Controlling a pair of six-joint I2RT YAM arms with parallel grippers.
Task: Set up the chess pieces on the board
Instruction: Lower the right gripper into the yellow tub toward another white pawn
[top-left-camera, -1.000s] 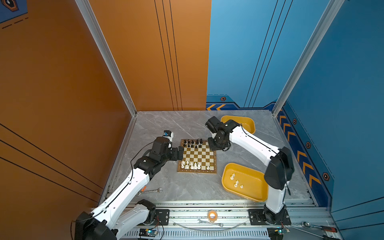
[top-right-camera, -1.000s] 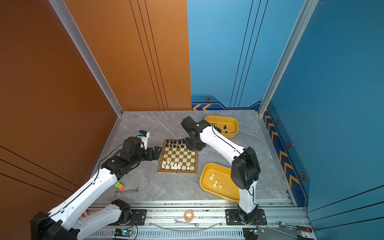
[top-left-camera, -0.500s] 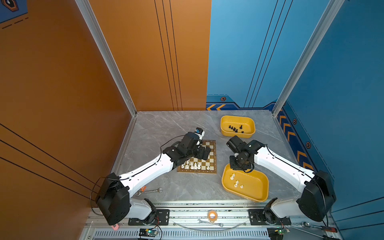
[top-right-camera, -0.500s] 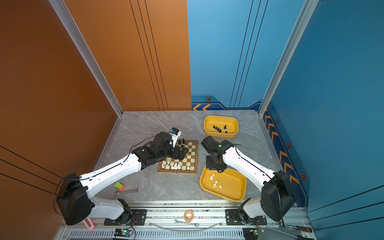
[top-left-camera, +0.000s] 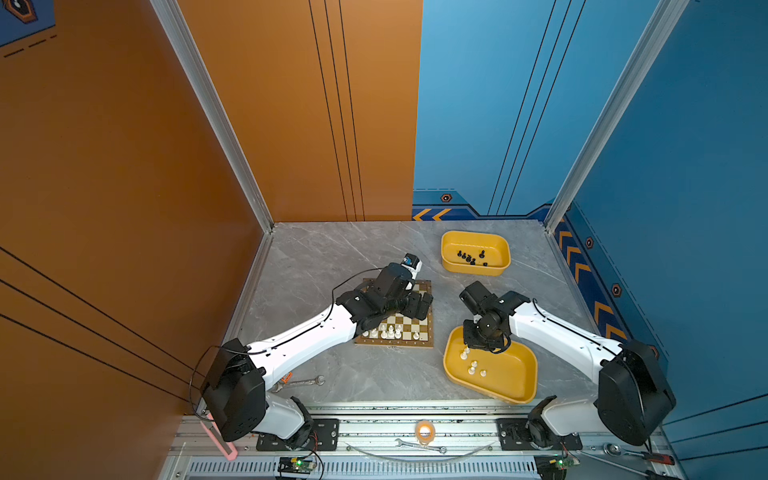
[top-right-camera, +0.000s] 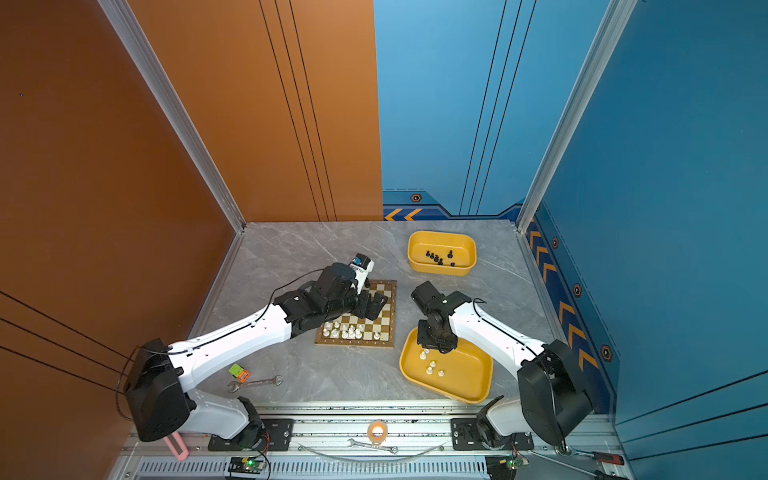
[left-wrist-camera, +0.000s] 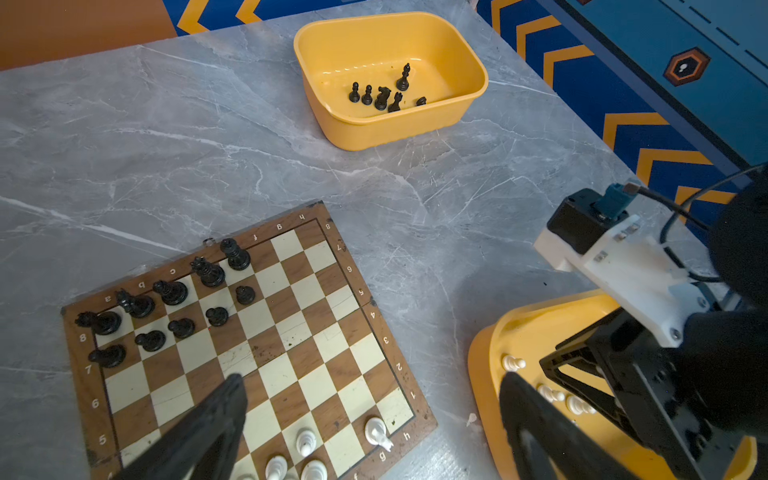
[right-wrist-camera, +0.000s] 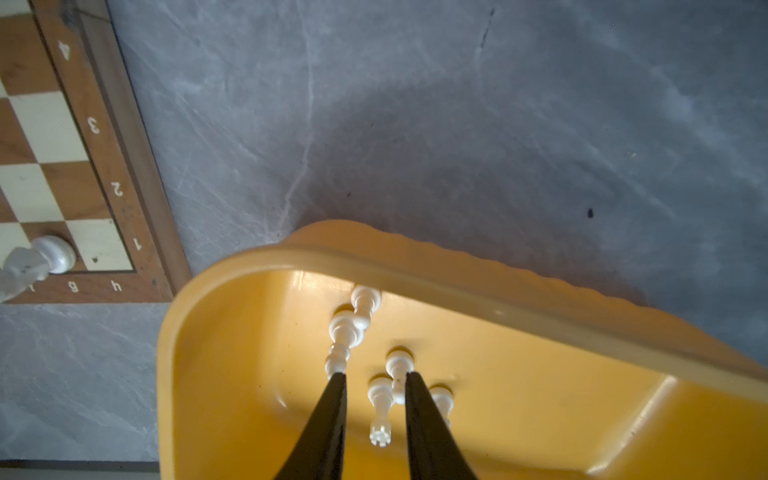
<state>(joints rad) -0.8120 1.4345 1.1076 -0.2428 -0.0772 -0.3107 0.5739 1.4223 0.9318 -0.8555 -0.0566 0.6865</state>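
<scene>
Across the grey marble table (top-left-camera: 332, 257) lies the chessboard (top-left-camera: 399, 344), with a near yellow tray (top-left-camera: 507, 376) just beside its right front corner and a far yellow tray (top-left-camera: 476, 239) well behind. Over the board's right side hangs the left gripper (left-wrist-camera: 372, 378), jaws wide and empty. Above the near tray the right gripper (right-wrist-camera: 373, 376) hangs narrow, its fingers empty with the white pieces below them. Black pieces (left-wrist-camera: 170, 307) stand on rows 7 and 8, and white pieces (top-left-camera: 390, 332) along the board's near edge. Spare black pieces (left-wrist-camera: 380, 97) sit in the far tray.
</scene>
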